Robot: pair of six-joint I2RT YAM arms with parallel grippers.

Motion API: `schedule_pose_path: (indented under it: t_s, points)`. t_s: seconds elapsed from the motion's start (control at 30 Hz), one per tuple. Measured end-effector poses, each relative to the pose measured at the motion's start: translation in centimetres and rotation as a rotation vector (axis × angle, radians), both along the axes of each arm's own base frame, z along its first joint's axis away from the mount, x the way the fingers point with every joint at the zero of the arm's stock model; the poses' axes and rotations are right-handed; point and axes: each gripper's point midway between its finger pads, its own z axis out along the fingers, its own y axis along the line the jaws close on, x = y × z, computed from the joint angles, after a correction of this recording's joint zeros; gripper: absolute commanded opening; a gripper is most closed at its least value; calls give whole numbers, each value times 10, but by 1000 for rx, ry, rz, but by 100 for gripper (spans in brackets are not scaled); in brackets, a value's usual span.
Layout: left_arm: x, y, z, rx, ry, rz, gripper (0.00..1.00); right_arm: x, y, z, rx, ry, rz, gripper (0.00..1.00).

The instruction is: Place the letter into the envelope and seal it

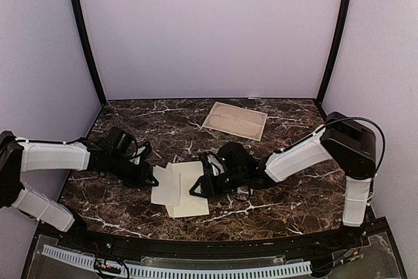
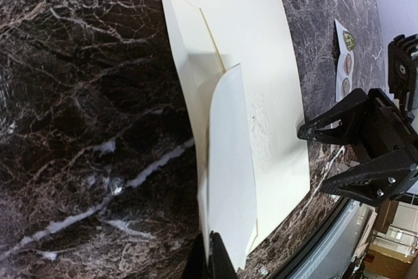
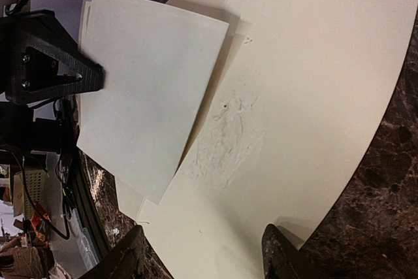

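Note:
The cream envelope (image 1: 191, 195) lies flat on the dark marble table, a scuffed patch (image 3: 228, 138) on its upper face. A whiter folded letter (image 2: 230, 181) stands tilted over the envelope's left part, and my left gripper (image 2: 212, 256) is shut on its edge. In the right wrist view the letter (image 3: 147, 89) overlaps the envelope (image 3: 313, 83), with the left gripper (image 3: 55, 73) clamping it at the left. My right gripper (image 3: 206, 256) is open, its two fingers straddling the envelope's near right corner, with nothing held between them. From above, the right gripper (image 1: 201, 186) sits on the envelope's right side.
A tan printed sheet (image 1: 235, 121) lies at the back of the table. A small white sticker strip with round dots (image 2: 346, 63) rests to the right of the envelope. The table's front edge (image 1: 215, 240) runs close below the envelope.

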Motion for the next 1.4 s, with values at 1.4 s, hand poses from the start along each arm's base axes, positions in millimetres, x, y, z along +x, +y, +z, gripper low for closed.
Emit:
schedule_pose_path:
  t_s: [1.4]
  points:
    - [-8, 12, -15, 22, 25, 68, 0, 19, -21, 3, -100, -42, -153, 63]
